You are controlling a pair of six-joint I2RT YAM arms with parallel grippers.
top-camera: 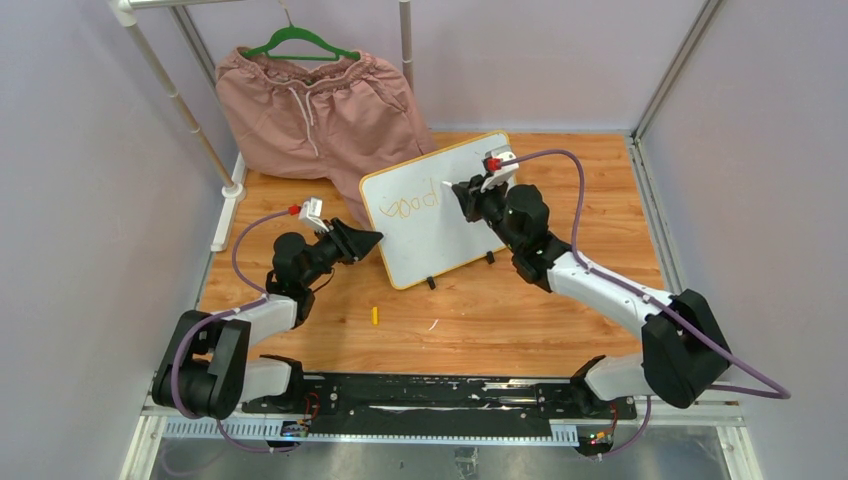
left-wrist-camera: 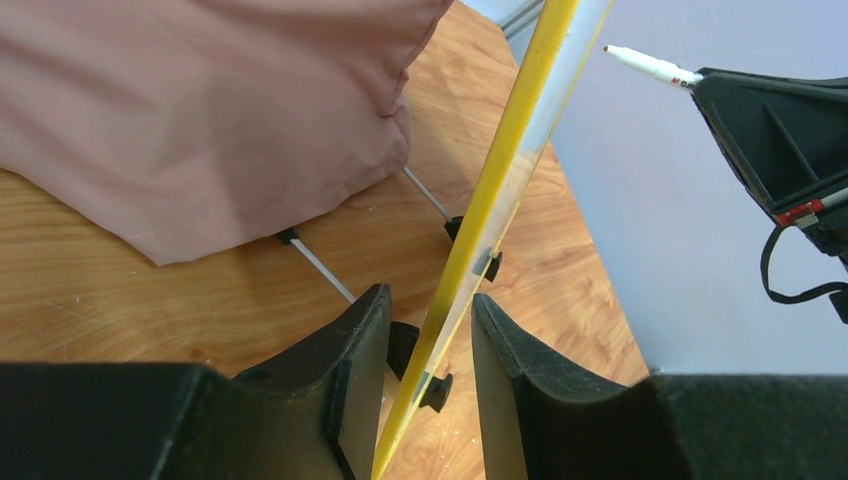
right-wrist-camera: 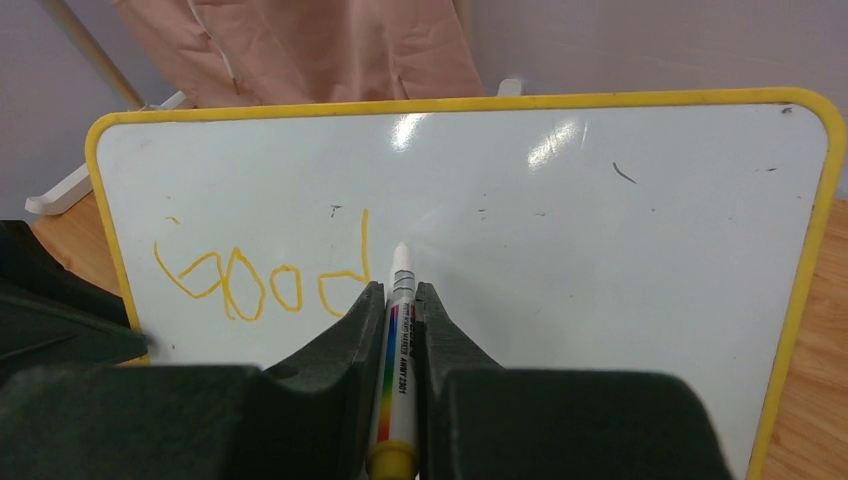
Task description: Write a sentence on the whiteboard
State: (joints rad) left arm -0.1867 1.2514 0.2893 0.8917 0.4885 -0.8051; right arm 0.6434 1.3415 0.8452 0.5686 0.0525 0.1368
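Two things: your right jaws clamped a marker [right-wrist-camera: 398,335] near the whiteboard [right-wrist-camera: 600,250]; your left jaws straddled its edge, narrowly apart.

The whiteboard [top-camera: 437,210] stands mid-table [top-camera: 560,300], shorts [top-camera: 320,100] behind-left, left gripper [top-camera: 372,238] astride its left edge, right gripper [top-camera: 462,192] holding a marker [right-wrist-camera: 402,300] before its face, a small object [top-camera: 375,316] lying in front.

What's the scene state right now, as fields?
board: whiteboard upright on the table
writing: one orange word, "good", nothing after it
right gripper: shut on marker, tip by the d
left gripper: open, jaws astride the board's side edge
other: pink shorts on hanger behind; small yellow piece on table
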